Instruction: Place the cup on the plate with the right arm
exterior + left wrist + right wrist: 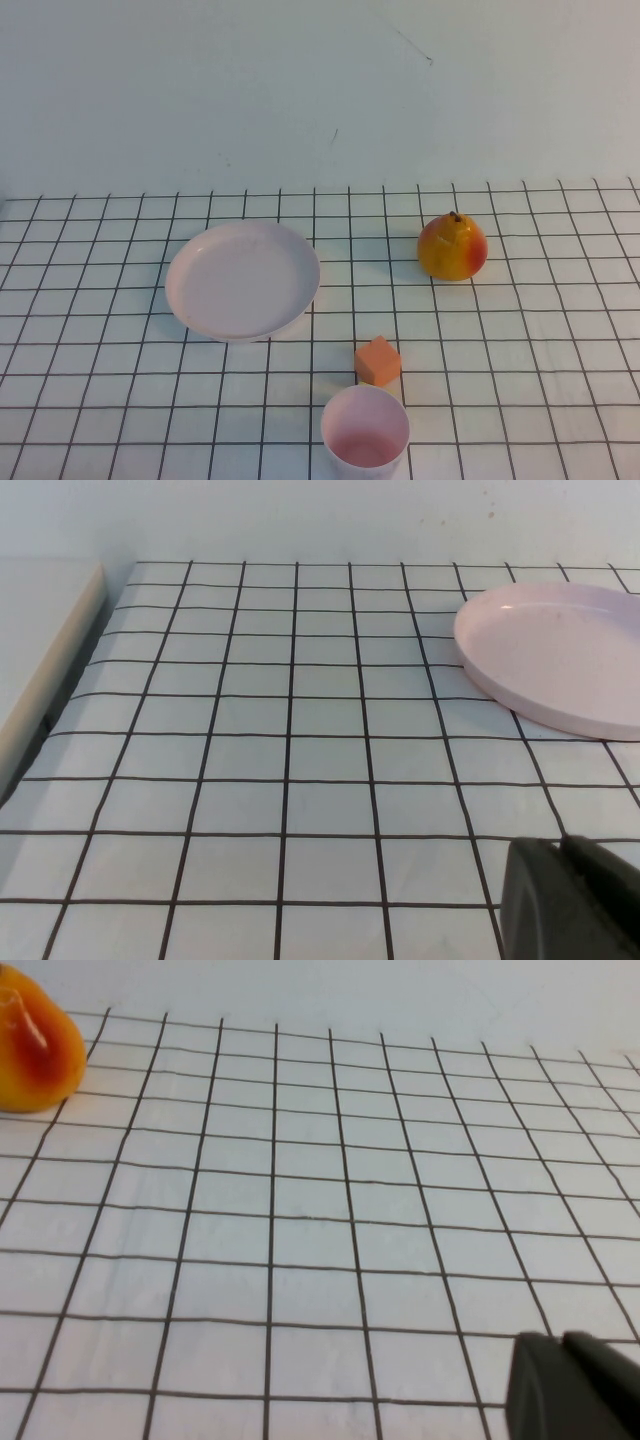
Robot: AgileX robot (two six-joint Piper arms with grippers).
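The cup point(365, 428) stands upright at the bottom centre of the high view, its open mouth facing up and its lower edge cut off by the frame, with a small orange cube point(378, 361) just beside it on the far side, close but apparently not touching. The plate point(243, 279) lies left of centre, bare, well apart from the cup, and a yellow-red pear point(453, 247) sits at the right of the middle on the gridded table point(520, 340). Neither arm reaches into the high view. The left gripper point(570, 900) shows only as a dark corner at the lower right of the left wrist view, with the plate's rim at the upper right there; the right gripper point(575, 1385) is likewise a dark corner at the lower right of the right wrist view, facing bare grid with the pear at the upper left. Both sets of fingers are pressed together. The cup looks like thin, light, stiff plastic with smooth, likely slippery walls, so it should lift easily but could tip or skid if nudged. A sensible hold would pinch one wall at the rim, one finger inside and one outside, approaching from the side away from the cube.
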